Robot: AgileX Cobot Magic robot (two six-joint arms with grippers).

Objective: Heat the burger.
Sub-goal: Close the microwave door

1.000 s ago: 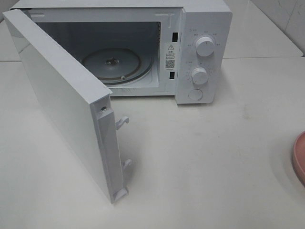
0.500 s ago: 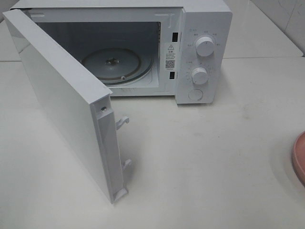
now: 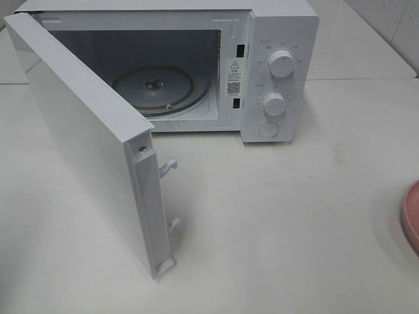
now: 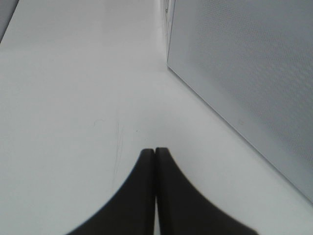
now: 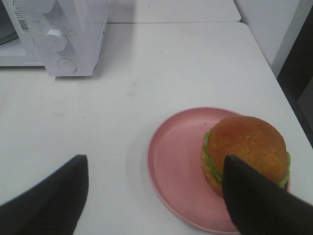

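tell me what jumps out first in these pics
The white microwave at the back of the table, its door swung wide open toward the front left and its glass turntable bare. Then the burger, sitting off-centre on a pink plate to the right of the microwave.

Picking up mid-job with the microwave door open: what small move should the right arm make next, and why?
Probably lower the right tool onto the burger and close on it. Its fingers stand wide open, one in front of the bun, and hold nothing. The burger sits on the pink plate, and the microwave is open with its turntable bare.
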